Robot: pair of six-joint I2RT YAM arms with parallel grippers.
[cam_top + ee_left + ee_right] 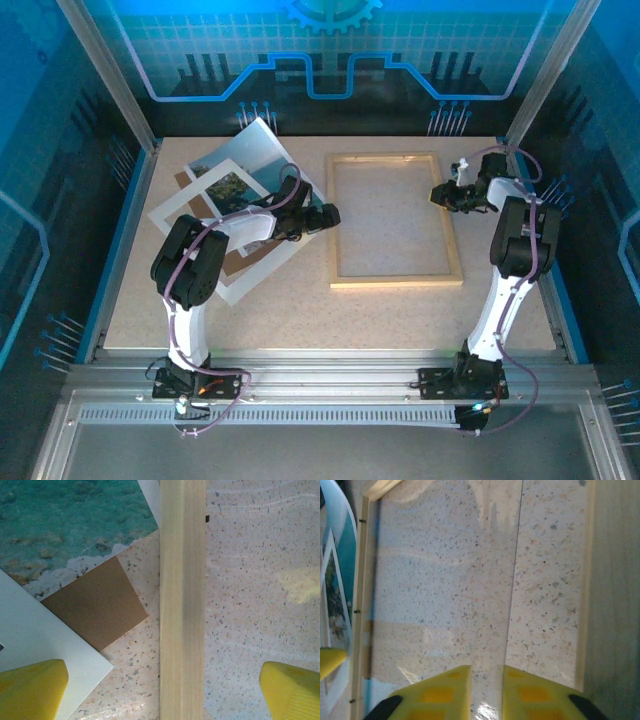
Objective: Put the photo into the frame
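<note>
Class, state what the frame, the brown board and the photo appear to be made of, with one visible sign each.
Frame: seemingly pale bare wood, matt, with faint lengthwise grain. Brown board: probably cardboard or fibreboard, a thin, flat, evenly brown matt sheet. Photo: printed paper, a thin sheet carrying a sea image; its finish is unclear.

The left arm (240, 232) covers much of the photo (268, 152).
</note>
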